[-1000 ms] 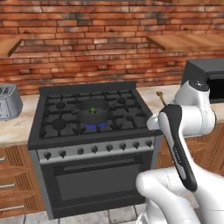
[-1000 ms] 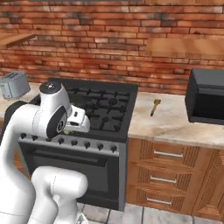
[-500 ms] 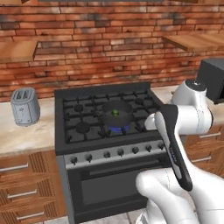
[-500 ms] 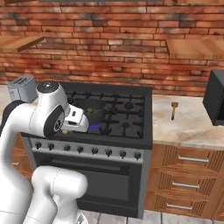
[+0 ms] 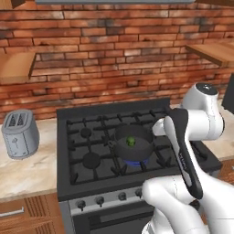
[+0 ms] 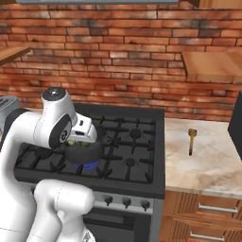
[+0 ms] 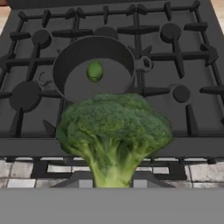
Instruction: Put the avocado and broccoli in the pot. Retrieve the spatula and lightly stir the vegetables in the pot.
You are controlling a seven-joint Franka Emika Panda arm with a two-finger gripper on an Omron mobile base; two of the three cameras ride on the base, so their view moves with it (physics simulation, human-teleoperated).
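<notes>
The broccoli (image 7: 114, 131), a lumpy dark green floret on a pale stalk, hangs close before the hand camera, and my gripper (image 6: 87, 138) is shut on its stalk, which hides the fingertips. It is held above the front edge of the stove, just short of the pot (image 7: 65, 74). This short dark grey pot (image 5: 119, 147) stands on a middle burner. The round green avocado (image 7: 94, 71) lies on its bottom (image 5: 130, 141). On the counter to the right of the stove lies the brown wooden spatula (image 6: 191, 140).
A black gas stove (image 5: 91, 160) with raised grates carries the pot, and a blue flame (image 6: 90, 164) burns under it. A silver toaster (image 5: 18, 135) stands on the left counter. A dark microwave (image 6: 237, 127) sits at the far right. Wooden shelves hang on the brick wall.
The base has driven left, so the stove has slid right in both base views, and the toaster in the left one. The gripper keeps the broccoli and now faces the pot.
</notes>
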